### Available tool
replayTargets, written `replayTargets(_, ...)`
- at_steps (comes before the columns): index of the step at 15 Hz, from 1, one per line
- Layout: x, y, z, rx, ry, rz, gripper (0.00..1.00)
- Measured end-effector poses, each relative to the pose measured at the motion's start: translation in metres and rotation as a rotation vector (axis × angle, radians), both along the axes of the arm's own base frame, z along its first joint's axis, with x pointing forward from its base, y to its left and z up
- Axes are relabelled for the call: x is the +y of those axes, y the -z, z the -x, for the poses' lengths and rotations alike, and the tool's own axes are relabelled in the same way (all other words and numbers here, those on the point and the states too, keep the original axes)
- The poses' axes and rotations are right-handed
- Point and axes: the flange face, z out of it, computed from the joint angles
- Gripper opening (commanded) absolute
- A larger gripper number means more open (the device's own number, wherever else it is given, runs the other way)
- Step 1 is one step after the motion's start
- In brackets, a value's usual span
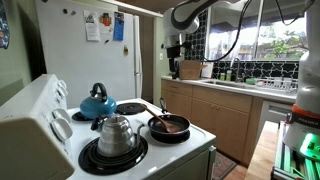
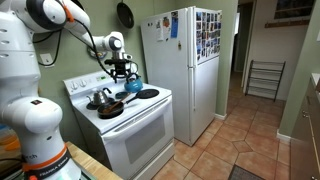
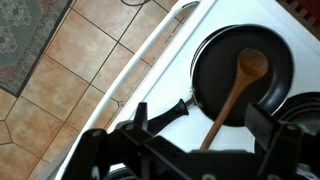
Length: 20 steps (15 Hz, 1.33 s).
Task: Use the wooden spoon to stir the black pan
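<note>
The black pan (image 1: 185, 129) sits on the front burner of the white stove (image 1: 195, 140). The wooden spoon (image 1: 171, 128) lies in it, bowl inside and handle sticking out over the rim. In the wrist view the pan (image 3: 215, 55) is below me, its dark handle (image 3: 165, 114) pointing toward the stove's front edge. The spoon (image 3: 233, 97) lies across the pan. My gripper (image 3: 200, 125) is open and empty, well above the pan, and the spoon's handle lines up between the fingers. The gripper (image 1: 174, 48) (image 2: 122, 68) shows high over the stove in both exterior views, and the pan (image 2: 111, 110) shows below it.
A shiny steel kettle (image 1: 117, 133) stands on the burner beside the pan and a blue kettle (image 1: 97, 102) on a back burner. A white fridge (image 2: 180, 70) stands next to the stove. Wooden counters (image 1: 230, 105) run opposite. Tiled floor (image 3: 80, 60) lies beyond the stove's front edge.
</note>
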Motion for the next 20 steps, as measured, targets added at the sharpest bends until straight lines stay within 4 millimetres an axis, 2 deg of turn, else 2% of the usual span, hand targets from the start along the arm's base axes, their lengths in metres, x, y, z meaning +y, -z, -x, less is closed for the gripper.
replayTargets(5,0.001,-0.001,-0.003,-0.005,0.000,-0.002,1.00)
replayTargets(9,0.017,0.002,-0.027,-0.010,-0.005,-0.035,1.00)
replayTargets(12,0.041,0.018,-0.047,0.009,-0.013,-0.081,1.00)
replayTargets(15,0.062,0.042,-0.063,0.040,-0.018,-0.119,1.00)
replayTargets(20,0.087,0.081,-0.078,0.086,0.080,-0.131,1.00)
